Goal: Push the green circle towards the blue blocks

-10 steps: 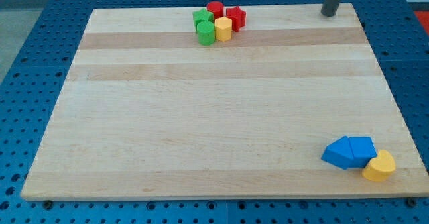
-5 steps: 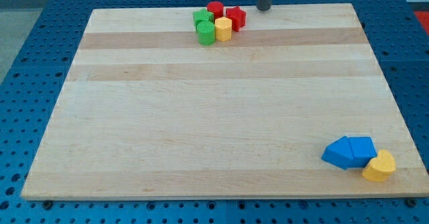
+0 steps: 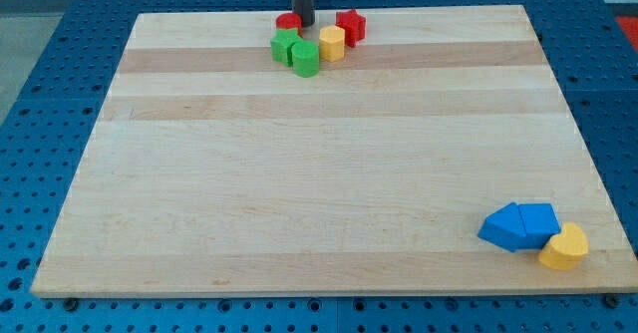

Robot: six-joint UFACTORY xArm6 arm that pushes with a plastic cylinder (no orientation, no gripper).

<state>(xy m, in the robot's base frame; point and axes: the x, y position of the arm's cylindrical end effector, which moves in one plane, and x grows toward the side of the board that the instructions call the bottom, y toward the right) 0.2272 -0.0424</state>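
Stood my tip (image 3: pixel 302 24) – no claw fitted – against red cylinder (image 3: pixel 288 21), behind green circle (image 3: pixel 305 59); risked dragging green star (image 3: pixel 284 46) along.

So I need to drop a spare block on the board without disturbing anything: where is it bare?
The wide middle, between the top cluster at the green circle and the blue blocks, is bare. So is the bottom-left. It is crowded where my tip stands among the cluster.

One high, downward-tilted view from the near edge of the whole wooden board (image 3: pixel 329 173).
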